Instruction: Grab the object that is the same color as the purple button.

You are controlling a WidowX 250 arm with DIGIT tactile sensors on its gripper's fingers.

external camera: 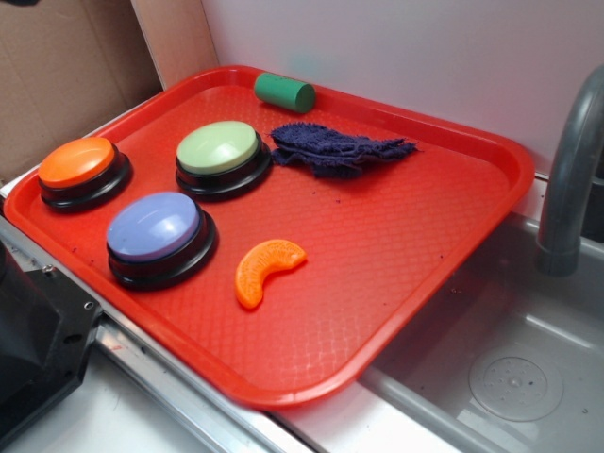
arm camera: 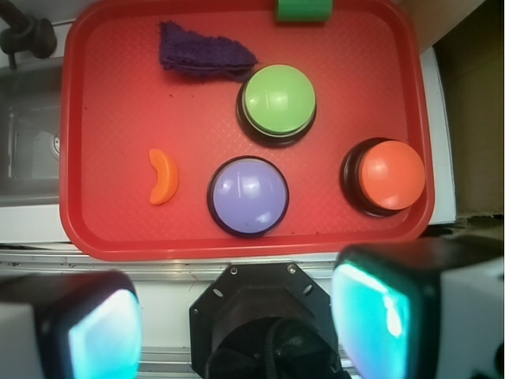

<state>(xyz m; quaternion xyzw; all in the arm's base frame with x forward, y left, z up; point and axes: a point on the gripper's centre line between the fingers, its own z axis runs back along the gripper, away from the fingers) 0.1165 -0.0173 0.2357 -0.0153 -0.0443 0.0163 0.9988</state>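
The dark purple-navy fuzzy rag, the object (external camera: 340, 148) (arm camera: 203, 54), lies crumpled on the red tray (external camera: 514, 156) (arm camera: 110, 118) near its far side, beside the green-topped button. The purple button (external camera: 156, 231) (arm camera: 248, 195), lavender dome on a black base, sits at the tray's near edge. My gripper (arm camera: 237, 324) shows only in the wrist view. It hangs high above the robot's black base, off the tray's near edge, open wide with nothing between its fingers (arm camera: 102, 335). It is far from the rag.
A pale green button (external camera: 220, 151) (arm camera: 278, 101), an orange button (external camera: 80, 165) (arm camera: 388, 175), an orange slice toy (external camera: 264, 269) (arm camera: 164, 177) and a green cylinder (external camera: 284, 92) (arm camera: 304, 9) share the tray. A metal sink (external camera: 510, 377) with a grey faucet (external camera: 571, 170) adjoins it.
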